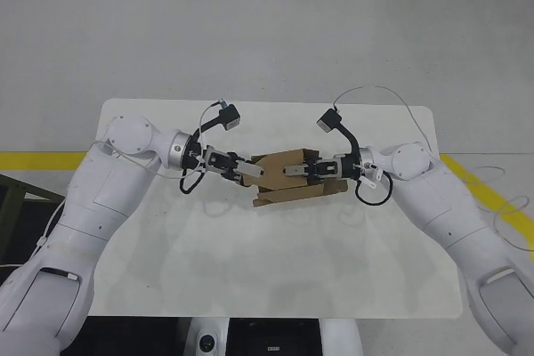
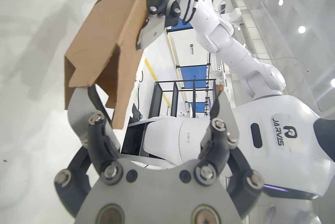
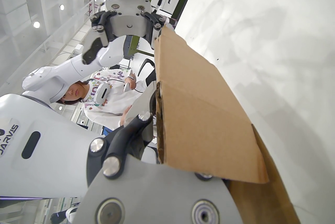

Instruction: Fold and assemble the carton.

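A brown cardboard carton (image 1: 295,180), partly unfolded, is held well above the white table between the two arms. My right gripper (image 1: 301,169) is shut on one of its panels (image 3: 199,115); the cardboard hides one of its fingers. In the left wrist view the right gripper (image 2: 143,38) grips the carton's (image 2: 104,47) far end. My left gripper (image 2: 151,102) is open wide at the near end, where a loose flap (image 2: 86,73) rests against one finger (image 2: 81,102); the other finger stands clear. The right wrist view has the left gripper (image 3: 123,48) open beyond the carton's far edge.
The white table (image 1: 205,258) has bare surface all around the carton. A yellow floor line (image 1: 27,160) runs past its left and right edges. A dark metal rack (image 2: 167,99) stands beyond the table.
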`<state>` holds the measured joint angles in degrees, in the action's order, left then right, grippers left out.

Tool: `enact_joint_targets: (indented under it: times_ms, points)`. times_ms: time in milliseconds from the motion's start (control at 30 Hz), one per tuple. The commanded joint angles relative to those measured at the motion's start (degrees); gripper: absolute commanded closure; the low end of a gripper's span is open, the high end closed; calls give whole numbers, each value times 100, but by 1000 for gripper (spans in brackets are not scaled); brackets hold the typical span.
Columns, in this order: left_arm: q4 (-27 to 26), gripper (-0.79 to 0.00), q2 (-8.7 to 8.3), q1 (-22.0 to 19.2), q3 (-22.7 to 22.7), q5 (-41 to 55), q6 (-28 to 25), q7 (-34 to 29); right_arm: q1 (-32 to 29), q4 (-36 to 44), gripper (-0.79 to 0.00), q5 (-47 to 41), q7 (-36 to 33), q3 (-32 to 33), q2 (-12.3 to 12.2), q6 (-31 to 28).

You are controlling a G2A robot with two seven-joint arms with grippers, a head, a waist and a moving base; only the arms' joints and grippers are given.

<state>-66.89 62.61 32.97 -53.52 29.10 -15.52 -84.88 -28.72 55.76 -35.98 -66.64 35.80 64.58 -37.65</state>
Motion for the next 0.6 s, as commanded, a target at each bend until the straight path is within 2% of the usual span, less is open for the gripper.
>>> enact_joint_targets:
  times_ms: [0,567]
  points:
    - [-45,-785,4,35,-39,180,21,3,1,-15,0,-2,19,-6,15,-19]
    - [-450,-785,-2,212,-267,564,132,330,35,-130,0,113,113,-63,195,-112]
